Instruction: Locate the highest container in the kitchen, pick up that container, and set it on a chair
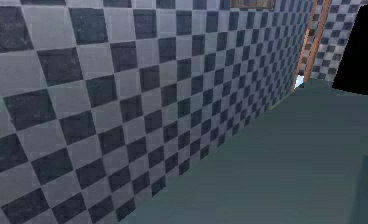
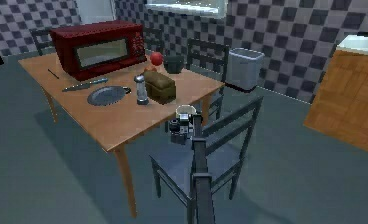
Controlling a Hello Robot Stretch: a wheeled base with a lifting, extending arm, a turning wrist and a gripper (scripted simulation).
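Note:
In the arm side view a wooden table carries a red microwave, a grey plate, a knife, a slim grey bottle, a brown box and a small red round thing. My arm rises from the bottom edge to the table's near right-hand edge. The gripper sits there, with a small whitish cup-like thing right at its far end against the tabletop. I cannot tell whether the gripper holds anything. A dark chair stands just right of the arm.
A second chair stands behind the table and a third at its far left. A grey bin stands by the checkered wall, with a wooden cabinet at the right. In the forward view a checkered wall runs close alongside, with a wooden door frame ahead.

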